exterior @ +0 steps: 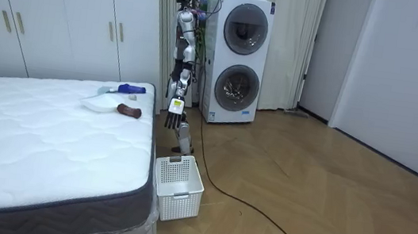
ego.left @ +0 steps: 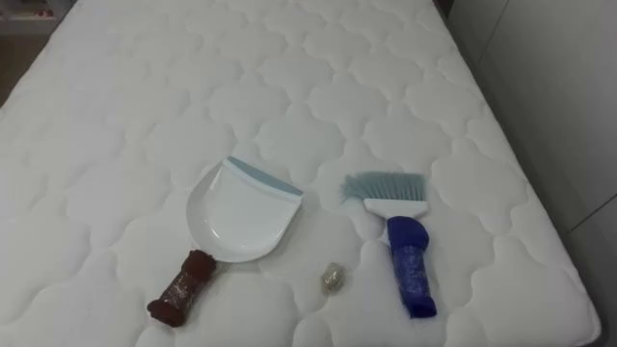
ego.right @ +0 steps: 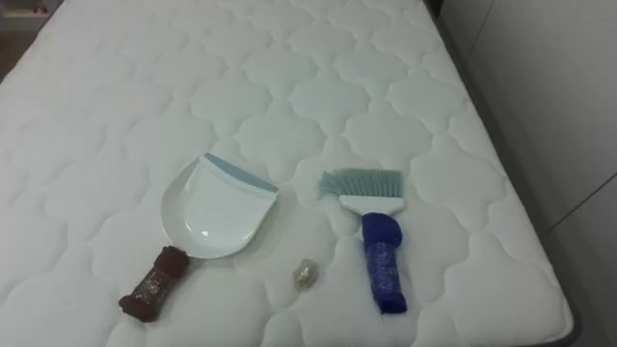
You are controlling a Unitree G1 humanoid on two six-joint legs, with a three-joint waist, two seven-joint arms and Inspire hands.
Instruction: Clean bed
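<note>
A crumpled scrap of litter [ego.left: 333,278] lies near the foot of the bed [ego.left: 289,77], on its bare white quilted mattress. A white dustpan [ego.left: 241,212] with a brown handle sits at its 10 o'clock and a blue-handled brush [ego.left: 403,241] at its 2 o'clock, neither touching it. The robot stands at the bed's end beside a white basket [exterior: 178,185] and stacked washing machines [exterior: 236,60]. Its left robot hand [exterior: 176,106] hangs at its side, and it is open and empty.
</note>
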